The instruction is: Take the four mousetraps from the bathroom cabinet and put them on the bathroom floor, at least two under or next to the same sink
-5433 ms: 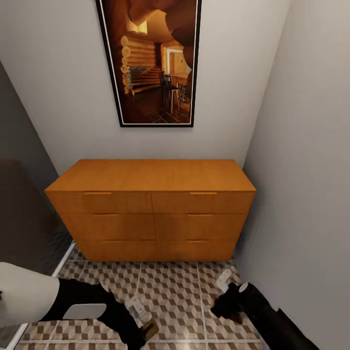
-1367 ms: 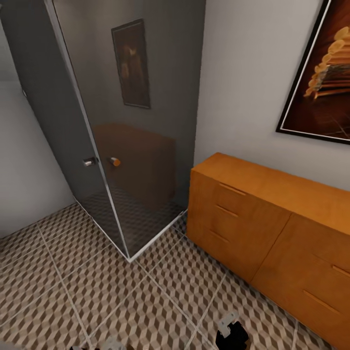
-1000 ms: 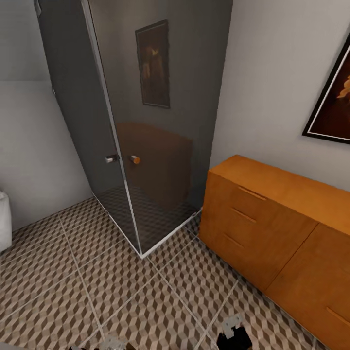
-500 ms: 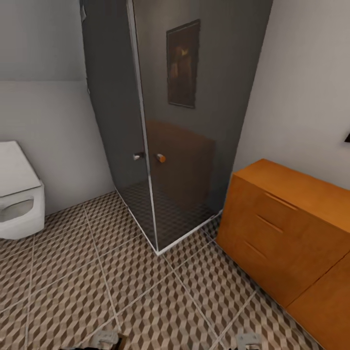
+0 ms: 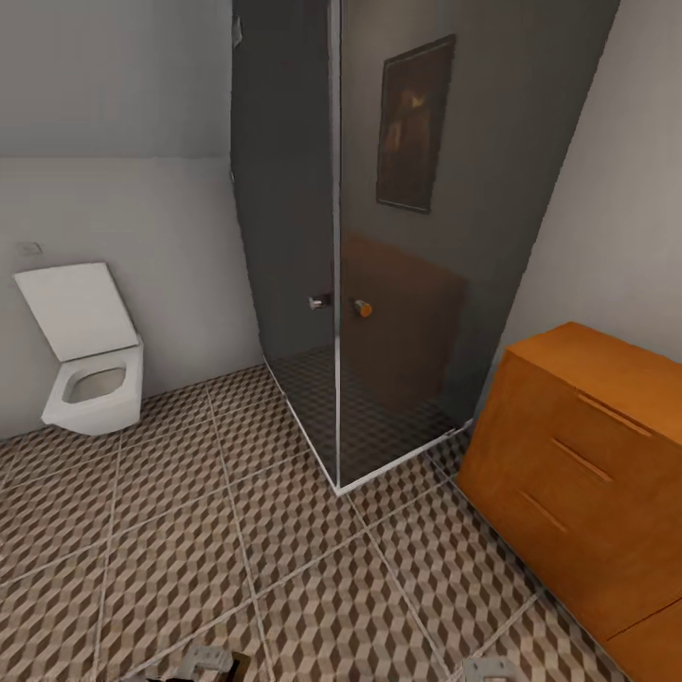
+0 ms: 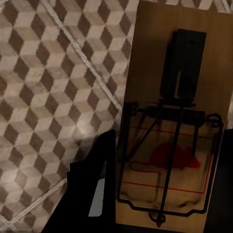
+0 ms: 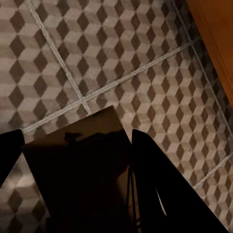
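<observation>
In the left wrist view my left gripper (image 6: 160, 194) is shut on a mousetrap (image 6: 177, 73), a brown wooden slab with a wire spring and a red mouse print. It hangs above the cube-patterned bathroom floor (image 6: 43, 97). My right gripper (image 7: 77, 145) is shut on a second mousetrap (image 7: 82, 174), a shadowed dark slab over the floor tiles (image 7: 111, 58). In the head view the tips of the left gripper (image 5: 204, 660) and right gripper (image 5: 490, 670) peek in at the bottom edge. The orange-brown cabinet (image 5: 592, 455) stands at the right with its drawers closed. The sink is out of view.
A white square toilet (image 5: 90, 365) with its lid up hangs on the left wall. A dark glass shower enclosure (image 5: 388, 284) with a knob handle (image 5: 361, 308) fills the corner between the toilet and the cabinet. Open tiled floor (image 5: 237, 559) lies ahead.
The head view has swung left: the cabinet slid to the right edge, the picture left the frame, and the toilet came into view. Both grippers stay low at the bottom edge.
</observation>
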Available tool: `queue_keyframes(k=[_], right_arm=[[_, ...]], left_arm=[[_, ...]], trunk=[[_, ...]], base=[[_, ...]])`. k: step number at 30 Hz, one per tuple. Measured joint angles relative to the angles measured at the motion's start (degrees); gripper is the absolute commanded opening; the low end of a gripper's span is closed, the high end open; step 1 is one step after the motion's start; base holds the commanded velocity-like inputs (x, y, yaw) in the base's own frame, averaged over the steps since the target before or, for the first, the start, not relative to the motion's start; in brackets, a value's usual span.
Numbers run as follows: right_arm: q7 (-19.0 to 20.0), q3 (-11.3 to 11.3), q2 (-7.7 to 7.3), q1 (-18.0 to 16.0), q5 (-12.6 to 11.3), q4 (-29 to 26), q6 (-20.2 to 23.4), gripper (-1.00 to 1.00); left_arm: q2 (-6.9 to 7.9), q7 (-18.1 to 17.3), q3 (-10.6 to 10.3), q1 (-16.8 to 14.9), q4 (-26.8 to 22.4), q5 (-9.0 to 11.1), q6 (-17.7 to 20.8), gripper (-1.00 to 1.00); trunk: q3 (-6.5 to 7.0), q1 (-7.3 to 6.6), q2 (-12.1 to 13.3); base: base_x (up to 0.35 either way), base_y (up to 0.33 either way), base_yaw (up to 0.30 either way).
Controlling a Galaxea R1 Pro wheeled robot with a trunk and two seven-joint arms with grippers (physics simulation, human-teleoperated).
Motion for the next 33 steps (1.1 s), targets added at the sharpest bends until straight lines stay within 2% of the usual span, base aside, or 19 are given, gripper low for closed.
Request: queue_keyframes(k=[33], right_arm=[[0.09, 0.08, 0.07, 0.00, 0.08, 0.04, -0.04, -1.00]], left_arm=[[0.08, 0.00, 0.00, 0.06, 0.00, 0.01, -0.01, -1.00]], trunk=[[0.00, 0.00, 0.00]], base=[[0.000, 0.000, 0.288]])
